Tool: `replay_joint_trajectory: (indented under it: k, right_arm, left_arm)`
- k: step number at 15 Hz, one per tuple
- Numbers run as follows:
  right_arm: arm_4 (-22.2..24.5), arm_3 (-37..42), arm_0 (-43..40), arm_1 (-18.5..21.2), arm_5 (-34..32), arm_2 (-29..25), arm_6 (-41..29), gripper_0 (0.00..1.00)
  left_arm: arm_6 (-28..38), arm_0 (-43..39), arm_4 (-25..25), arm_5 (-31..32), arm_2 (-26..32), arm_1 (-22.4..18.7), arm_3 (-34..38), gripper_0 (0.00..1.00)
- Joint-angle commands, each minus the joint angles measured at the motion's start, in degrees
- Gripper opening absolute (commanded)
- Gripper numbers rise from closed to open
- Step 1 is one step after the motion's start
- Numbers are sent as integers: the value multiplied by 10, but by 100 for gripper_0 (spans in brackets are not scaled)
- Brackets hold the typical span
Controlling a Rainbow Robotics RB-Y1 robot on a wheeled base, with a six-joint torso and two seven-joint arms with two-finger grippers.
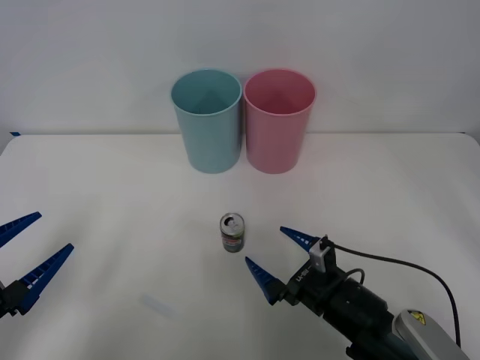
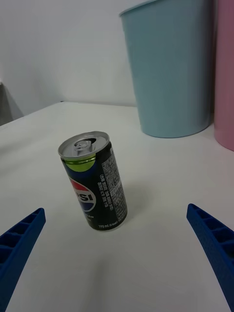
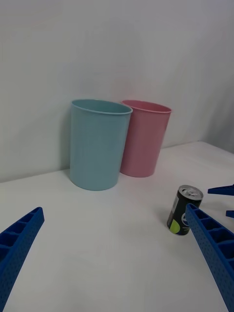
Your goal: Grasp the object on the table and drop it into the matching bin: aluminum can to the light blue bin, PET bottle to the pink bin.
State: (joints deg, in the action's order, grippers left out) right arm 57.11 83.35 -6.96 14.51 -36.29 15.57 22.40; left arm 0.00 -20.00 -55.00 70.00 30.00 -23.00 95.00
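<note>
White table (image 1: 105, 187), broad and plain, set against a pale wall. Item one: can (image 1: 232, 232), small, silver top with pull tab, dark label, upright on the table near its middle, well in front of both bins and apart from them. In the right wrist view the can (image 2: 95, 184) shows a blue, red and white logo and a green patch under the rim. Item two: blue bin (image 1: 207, 120), tall, round, slightly tapered, standing at the far side of the table. Item three: pink bin (image 1: 278, 119), same shape, just beside the blue bin on the robot's right, their rims about touching. Item four: right gripper (image 1: 273, 256), blue ribbed fingers spread wide, low over the table just to the right of the can and a little nearer the robot, tips aimed at it; the can sits just ahead of the gap, not yet between the fingers and touched by neither. The right wrist view puts the can toward one finger (image 2: 19, 243) rather than centred. Item five: left gripper (image 1: 36, 246), fingers likewise spread wide, holding nothing, at the left edge of the front view and well apart from the can; from its wrist view the can (image 3: 184, 216) stands off to one side, bins behind.
</note>
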Motion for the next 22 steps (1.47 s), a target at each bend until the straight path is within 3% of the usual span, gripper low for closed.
replay_joint_trajectory:
  k: [1,10,16,22]
  right_arm:
    - [23,-15,13,-23,11,2,4,100]
    - [54,-104,86,-84,16,7,19,100]
    - [55,-118,112,-92,66,30,28,100]
    - [55,-152,135,-105,66,25,37,100]
  left_arm:
    - [0,0,0,0,0,0,0,100]
    - [0,0,0,0,0,0,0,100]
    - [0,0,0,0,0,0,0,100]
    - [0,0,0,0,0,0,0,100]
